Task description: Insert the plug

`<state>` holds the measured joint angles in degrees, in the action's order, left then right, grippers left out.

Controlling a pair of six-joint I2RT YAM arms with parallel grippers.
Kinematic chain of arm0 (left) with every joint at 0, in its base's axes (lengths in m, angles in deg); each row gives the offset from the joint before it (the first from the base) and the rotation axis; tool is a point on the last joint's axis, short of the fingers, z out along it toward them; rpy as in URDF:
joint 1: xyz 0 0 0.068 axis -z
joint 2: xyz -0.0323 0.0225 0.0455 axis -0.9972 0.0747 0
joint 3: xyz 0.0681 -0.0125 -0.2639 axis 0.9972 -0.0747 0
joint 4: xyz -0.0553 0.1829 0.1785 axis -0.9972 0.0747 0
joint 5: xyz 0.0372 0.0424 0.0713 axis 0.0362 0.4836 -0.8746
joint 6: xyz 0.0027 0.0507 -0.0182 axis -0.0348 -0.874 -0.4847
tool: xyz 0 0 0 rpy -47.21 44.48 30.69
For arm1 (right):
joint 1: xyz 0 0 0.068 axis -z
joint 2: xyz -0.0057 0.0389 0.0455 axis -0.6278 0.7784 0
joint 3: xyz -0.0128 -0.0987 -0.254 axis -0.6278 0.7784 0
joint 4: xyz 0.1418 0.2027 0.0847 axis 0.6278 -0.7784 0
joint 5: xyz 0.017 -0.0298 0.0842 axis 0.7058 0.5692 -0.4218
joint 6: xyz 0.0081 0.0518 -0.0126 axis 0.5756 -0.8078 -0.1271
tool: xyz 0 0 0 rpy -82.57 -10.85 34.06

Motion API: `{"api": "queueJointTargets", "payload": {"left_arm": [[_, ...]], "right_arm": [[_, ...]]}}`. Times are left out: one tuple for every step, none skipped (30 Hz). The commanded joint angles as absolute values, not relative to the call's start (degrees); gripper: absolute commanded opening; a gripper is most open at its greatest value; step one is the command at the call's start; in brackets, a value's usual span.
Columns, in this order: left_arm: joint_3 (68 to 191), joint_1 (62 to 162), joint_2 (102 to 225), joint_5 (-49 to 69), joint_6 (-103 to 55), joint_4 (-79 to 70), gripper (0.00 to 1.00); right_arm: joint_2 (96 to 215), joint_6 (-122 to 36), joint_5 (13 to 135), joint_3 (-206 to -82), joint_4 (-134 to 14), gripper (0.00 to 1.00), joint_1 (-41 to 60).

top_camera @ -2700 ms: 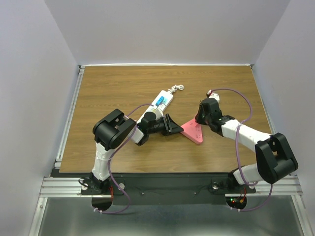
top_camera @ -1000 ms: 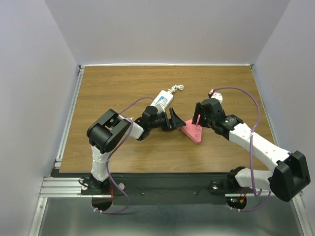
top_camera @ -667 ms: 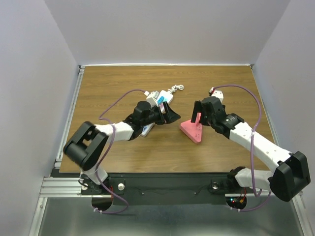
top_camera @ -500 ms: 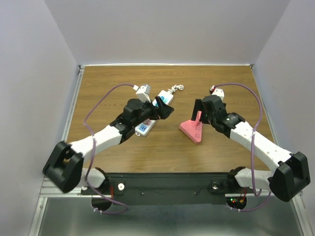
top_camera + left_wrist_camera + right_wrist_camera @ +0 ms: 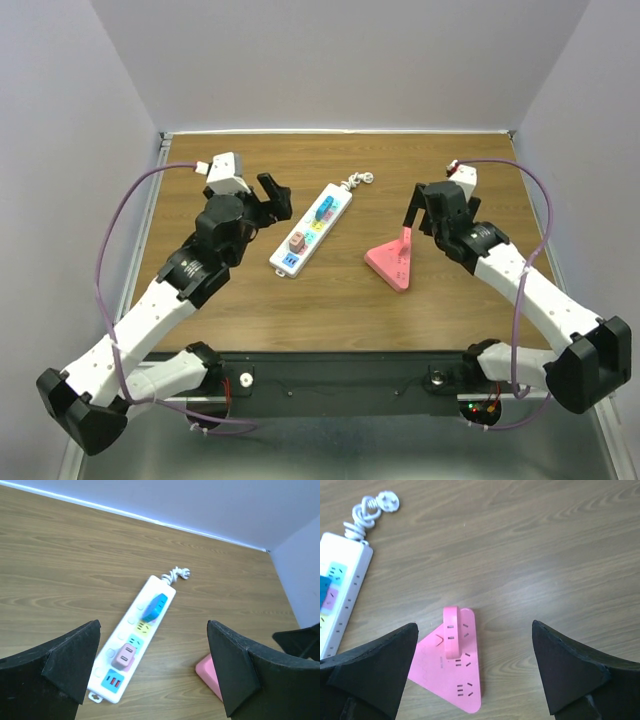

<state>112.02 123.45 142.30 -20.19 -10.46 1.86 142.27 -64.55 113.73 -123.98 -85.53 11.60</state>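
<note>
Power strip (image 5: 311, 229) at mid-table, blue plug (image 5: 325, 207) and pink plug (image 5: 297, 243) seated in it.
My left pincer (image 5: 153, 623) gapes wide and empty above it, leftward; my right pincer (image 5: 473, 624), equally wide, hangs over the pink triangular socket (image 5: 451, 672) toward the right edge.

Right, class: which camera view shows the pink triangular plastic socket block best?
The right wrist view: the pink triangular plastic socket block lies low, left of centre, slot holes legible. Top external shows it whole but small; left wrist catches only a corner at the bottom edge.
</note>
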Motion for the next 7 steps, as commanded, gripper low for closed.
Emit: {"api": "queueJointTargets", "payload": {"left_arm": [[114.7, 123.3, 138.4, -26.4, -12.2, 6.3, 0.99], [114.8, 123.3, 138.0, -26.6, -12.3, 7.0, 0.99], [115.5, 123.3, 137.6, -26.6, -12.5, 7.6, 0.99], [115.8, 123.3, 137.3, -27.1, -12.6, 8.0, 0.99], [116.2, 123.2, 137.1, -27.3, -12.6, 8.4, 0.99], [116.8, 123.2, 137.1, -27.7, -12.6, 9.2, 0.99], [116.9, 123.3, 137.0, -28.6, -12.7, 9.4, 0.99]], "right_arm": [[139.0, -63.0, 118.5, -126.1, -83.4, 1.0, 11.8], [138.7, -63.0, 118.8, -126.0, -83.4, 1.0, 11.8], [138.0, -63.0, 118.9, -125.6, -83.4, 1.0, 11.8], [137.7, -62.8, 119.3, -125.5, -83.4, 1.0, 11.8], [137.4, -62.7, 119.6, -125.4, -83.4, 1.0, 11.8], [137.1, -62.2, 119.8, -125.1, -83.4, 1.0, 11.8], [136.4, -61.9, 120.2, -124.9, -83.4, 1.0, 11.8]]}}
